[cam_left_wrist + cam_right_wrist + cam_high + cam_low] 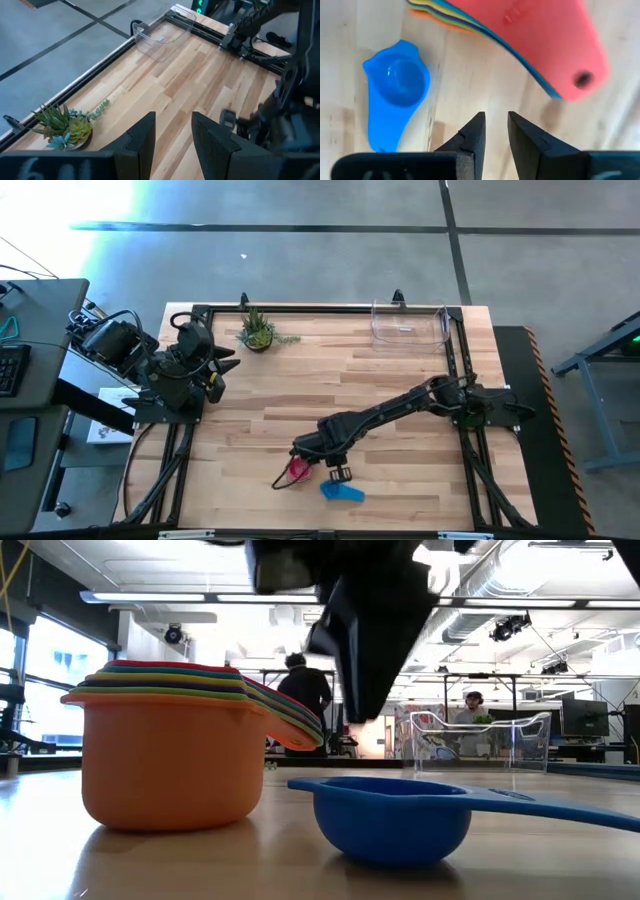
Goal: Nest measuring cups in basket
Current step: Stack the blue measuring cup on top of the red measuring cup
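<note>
A stack of nested measuring cups [170,755], the orange one at the bottom and the pink one [298,470] on top, stands on its base near the table's front edge. To its right a single blue measuring cup [395,822] stands upright on the wood, and it also shows in the right wrist view [395,82]. My right gripper [496,119] hangs over the table between the two, pointing down, with a narrow gap between its fingers and nothing in it. The stack's handles [535,45] fan out beside it. The clear basket [408,322] sits at the far right. My left gripper [173,131] waits open, raised at the far left.
A small potted plant [257,332] stands at the far edge, left of centre. A black metal frame [455,360] runs along the table's sides. Bare wood lies between the cups and the basket. People [305,690] show in the room behind the table.
</note>
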Robot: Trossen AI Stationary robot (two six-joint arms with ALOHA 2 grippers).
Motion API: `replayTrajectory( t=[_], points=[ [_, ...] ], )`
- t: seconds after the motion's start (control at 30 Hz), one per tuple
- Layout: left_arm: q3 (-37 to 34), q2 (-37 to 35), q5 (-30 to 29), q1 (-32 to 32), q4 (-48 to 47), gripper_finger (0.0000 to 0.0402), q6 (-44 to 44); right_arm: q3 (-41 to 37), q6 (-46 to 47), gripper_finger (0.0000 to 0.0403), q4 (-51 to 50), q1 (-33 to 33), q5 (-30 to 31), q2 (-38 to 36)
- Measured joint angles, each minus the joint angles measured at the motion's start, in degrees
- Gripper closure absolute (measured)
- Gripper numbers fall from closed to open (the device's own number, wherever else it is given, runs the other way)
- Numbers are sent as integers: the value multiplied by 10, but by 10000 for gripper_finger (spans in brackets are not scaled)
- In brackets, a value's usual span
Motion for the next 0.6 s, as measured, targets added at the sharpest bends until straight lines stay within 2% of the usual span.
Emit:
replayTrajectory(
  t=[0.33, 0.6],
  points=[
    [0, 7, 15, 0, 6, 286, -1, 1, 62, 330, -80, -6, 112, -102],
    [0, 69, 48, -1, 18, 286, -1, 1, 111, 330, -111, -13, 226, -200]
  ],
)
